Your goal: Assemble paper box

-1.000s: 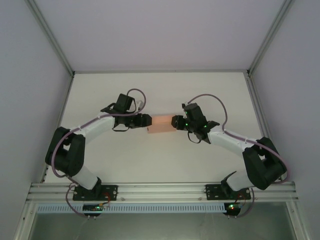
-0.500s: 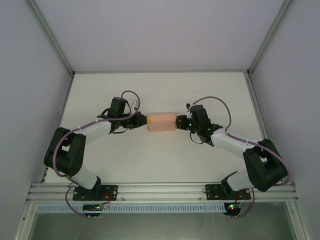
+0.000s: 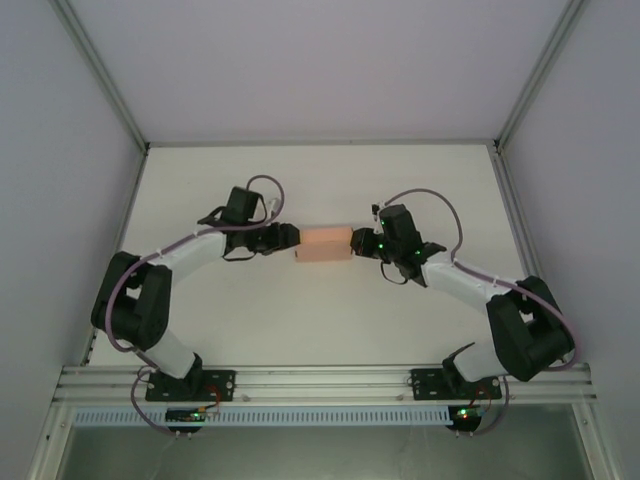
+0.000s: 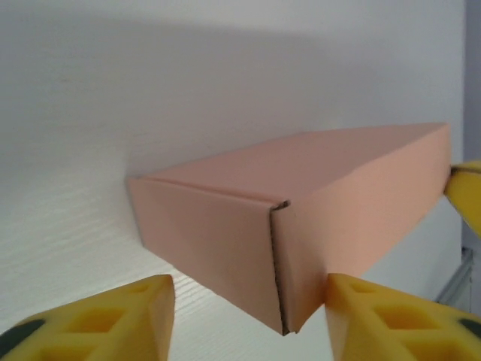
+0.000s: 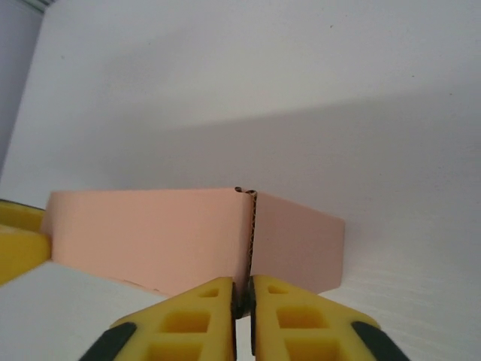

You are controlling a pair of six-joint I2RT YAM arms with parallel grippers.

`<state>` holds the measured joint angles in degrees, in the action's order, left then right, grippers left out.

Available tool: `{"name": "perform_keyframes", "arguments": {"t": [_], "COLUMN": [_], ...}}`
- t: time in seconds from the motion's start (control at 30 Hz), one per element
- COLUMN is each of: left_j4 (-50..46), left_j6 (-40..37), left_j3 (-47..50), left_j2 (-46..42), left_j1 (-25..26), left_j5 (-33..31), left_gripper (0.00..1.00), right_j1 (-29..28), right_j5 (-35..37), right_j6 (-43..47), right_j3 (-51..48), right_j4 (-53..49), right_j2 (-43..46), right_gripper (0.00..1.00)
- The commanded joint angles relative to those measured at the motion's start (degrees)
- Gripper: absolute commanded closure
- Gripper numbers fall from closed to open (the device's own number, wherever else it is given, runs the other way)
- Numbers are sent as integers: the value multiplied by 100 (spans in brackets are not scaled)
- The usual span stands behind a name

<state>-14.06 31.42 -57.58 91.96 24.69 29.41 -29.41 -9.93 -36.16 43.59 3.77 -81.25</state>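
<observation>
The left gripper has moved back in toward the paper box, its jaws open again astride one corner, with one finger seemingly just touching the card. The right gripper is pinched shut on the opposite corner seam. The closed box lies flat mid-bench between both grippers.

A flat white matte surface lies between pale grey panel walls. Silver aluminium struts run along the far corners. A silver aluminium rail borders the surface's near edge.
</observation>
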Motion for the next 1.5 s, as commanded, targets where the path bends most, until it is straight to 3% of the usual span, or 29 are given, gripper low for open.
{"name": "perform_keyframes", "arguments": {"t": [0.0,0.13,0.23,0.4,0.5,0.6,0.63,0.73,0.83,0.93,1.13,1.27,1.47], "left_j4": [-891,-1043,-1097,-1450,-1574,-1468,-1414,-1364,-1481,-1546,-1670,-1678,-1765], "left_j6": [-417,-669,-728,-887,-963,-1004,-1011,-957,-843,-726,-591,-584,-611], "left_j3": [-554,-940,-1059,-1276,-1251,-959,-831,-444,-51,326,734,763,695], "left_j2": [117,60,-65,-391,-810,-1384,-1585,-2182,-2742,-3168,-3522,-3471,-3308], "left_j1": [263,387,388,388,387,353,350,312,213,36,-235,-281,-298], "left_j5": [-625,-766,-956,-1683,-2289,-2516,-2556,-2905,-3443,-3562,-3612,-3648,-3671], "left_gripper": [35,24,1,1,0,0,0,0,0,0,0,0,0], "right_j1": [70,75,91,155,151,19,18,6,-38,-119,-499,-692,-956], "right_j5": [165,-3,-118,-352,-743,-1143,-1324,-1635,-1752,-1689,-664,121,739], "right_j6": [440,571,705,1319,2823,4610,5095,6361,7557,8733,9430,9496,9472], "right_j3": [277,717,988,1376,1628,1926,1996,2254,2826,3292,4329,4752,5004], "right_j4": [-1309,-1287,-1286,-1298,-1259,-1650,-1734,-1990,-2805,-3670,-4807,-4890,-4948], "right_j2": [-192,-156,-141,-52,25,30,18,-95,-395,-818,-2062,-2714,-3235], "right_gripper": [81,72,64,39,34,16,2,1,1,1,1,1,11]}}
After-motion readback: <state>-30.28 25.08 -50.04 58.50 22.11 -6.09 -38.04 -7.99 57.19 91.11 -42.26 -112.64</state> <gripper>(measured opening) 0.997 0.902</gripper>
